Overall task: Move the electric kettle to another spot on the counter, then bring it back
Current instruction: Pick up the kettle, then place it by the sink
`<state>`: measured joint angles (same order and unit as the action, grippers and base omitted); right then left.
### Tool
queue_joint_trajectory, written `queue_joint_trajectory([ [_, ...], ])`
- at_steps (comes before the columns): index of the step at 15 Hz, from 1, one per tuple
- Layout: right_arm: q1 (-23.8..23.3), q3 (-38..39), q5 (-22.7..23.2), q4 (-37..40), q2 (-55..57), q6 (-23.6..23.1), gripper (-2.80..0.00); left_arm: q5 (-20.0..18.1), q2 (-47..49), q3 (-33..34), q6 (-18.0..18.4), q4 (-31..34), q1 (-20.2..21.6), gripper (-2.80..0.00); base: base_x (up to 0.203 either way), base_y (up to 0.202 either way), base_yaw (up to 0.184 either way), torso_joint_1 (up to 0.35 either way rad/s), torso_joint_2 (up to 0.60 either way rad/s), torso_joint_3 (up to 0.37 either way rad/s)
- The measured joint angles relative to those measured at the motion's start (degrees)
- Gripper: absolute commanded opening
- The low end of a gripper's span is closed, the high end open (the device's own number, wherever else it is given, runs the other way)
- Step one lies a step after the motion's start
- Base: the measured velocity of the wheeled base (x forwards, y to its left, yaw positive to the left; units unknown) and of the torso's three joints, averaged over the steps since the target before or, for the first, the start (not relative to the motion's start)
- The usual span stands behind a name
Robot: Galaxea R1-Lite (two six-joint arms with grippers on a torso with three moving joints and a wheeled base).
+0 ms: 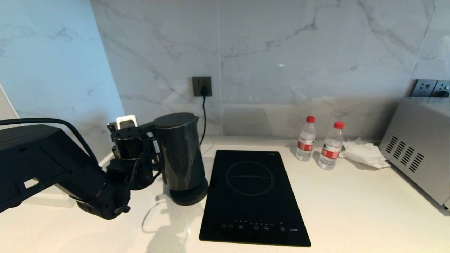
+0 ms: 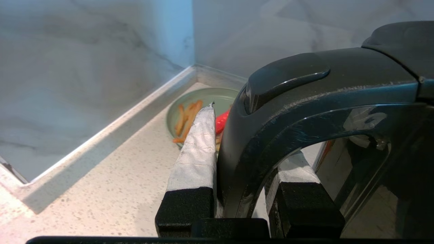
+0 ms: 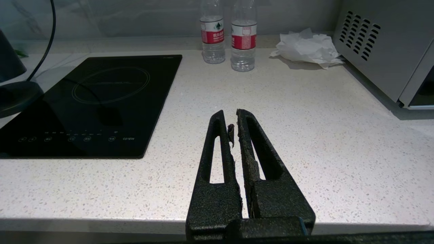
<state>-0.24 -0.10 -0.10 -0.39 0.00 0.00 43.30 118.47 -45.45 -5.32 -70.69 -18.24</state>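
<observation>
Already the left pincer (image 2: pixel 234 189) is clamped on the electric kettle (image 1: pixel 179 154) loop handle, kettle lifted just above its round base (image 1: pixel 190 196) near the table (image 1: pixel 351 211) back-left corner beside the hob (image 1: pixel 251 193). Right pincer (image 3: pixel 234 135) closed, empty, idle at the front edge. Judging: grasp done; moving out and returning left.

- The electric kettle (image 1: pixel 181 154) is a tall, glossy black jug with a flat black lid, a small spout at its top rim and a big loop handle (image 2: pixel 271 135) on its left side.
- It is held upright just above a round black base at the left of the counter (image 1: pixel 351 211), just beside the black hob's left edge.
- The counter is a white, finely speckled stone top that meets grey-veined marble walls at the back and left.
</observation>
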Motion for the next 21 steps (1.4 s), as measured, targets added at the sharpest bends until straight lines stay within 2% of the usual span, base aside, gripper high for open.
queue_joint_trajectory([
  [21,0.0,0.0,0.0,0.0,0.0,0.0,-2.8,-11.3,0.7,2.0,-0.7,-0.5,18.9,-2.8,0.0,0.0,0.0,0.0,0.0,0.0],
])
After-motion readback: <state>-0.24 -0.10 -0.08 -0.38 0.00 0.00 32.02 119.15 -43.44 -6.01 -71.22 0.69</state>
